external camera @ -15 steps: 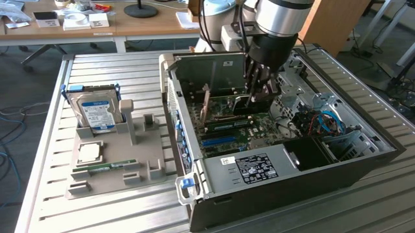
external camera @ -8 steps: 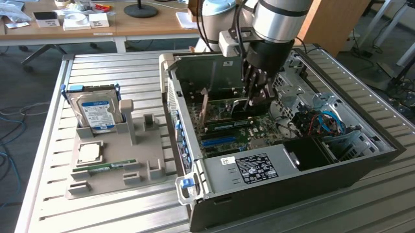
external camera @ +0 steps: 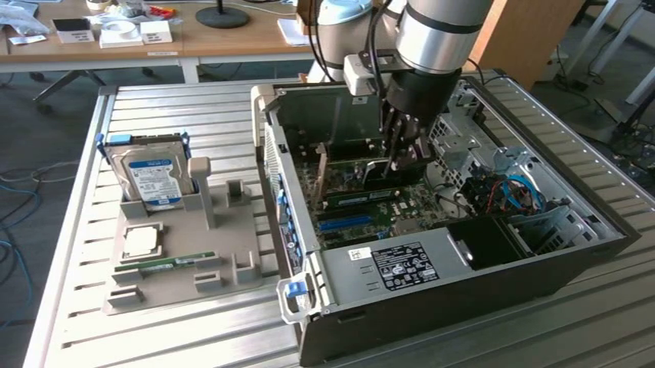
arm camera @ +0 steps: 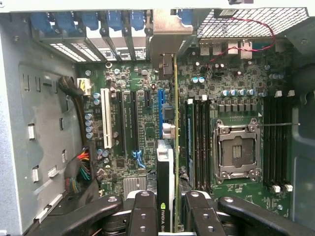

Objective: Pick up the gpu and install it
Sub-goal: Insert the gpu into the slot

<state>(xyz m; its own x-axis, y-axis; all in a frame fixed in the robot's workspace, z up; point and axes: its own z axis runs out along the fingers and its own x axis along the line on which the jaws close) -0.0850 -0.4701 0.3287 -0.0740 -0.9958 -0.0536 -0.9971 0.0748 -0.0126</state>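
Wrist view, closest to the lens: the gripper (arm camera: pixel 170 216) has its black fingers (arm camera: pixel 144 214) closed on the gpu (arm camera: pixel 165 167), one on each face, pinching it edge-on. The card's black cooler block and NVIDIA label face one finger, and its thin green board edge faces the other.

The gpu stands upright over the motherboard (arm camera: pixel 142 132) inside the computer case, running lengthwise away from the fingers. It lies along the blue slot (arm camera: pixel 161 105), just beside or over it. I cannot tell whether its connector edge is seated. Its silver end bracket (arm camera: pixel 167 46) reaches the rear wall of the case, next to the row of vented slot covers (arm camera: pixel 74 49).

On the cooler side of the card are two long black slots and a white slot (arm camera: pixel 105 118). On the other side are the black memory slots (arm camera: pixel 197 142), then the open CPU socket (arm camera: pixel 236 147). A bundle of coloured wires (arm camera: pixel 81 172) runs along the grey side wall.

Exterior view: the arm (external camera: pixel 435 38) comes down from above into the open case (external camera: pixel 461 307), which lies on its side on a slatted metal table (external camera: pixel 184 115). To the exterior view's left of the case sits a grey holder (external camera: pixel 174 264). A hard drive (external camera: pixel 152 178) stands upright at its far end and a narrow green memory stick (external camera: pixel 164 263) lies nearer the front.

Farthest back is a wooden desk (external camera: pixel 235 42) with small boxes on it.
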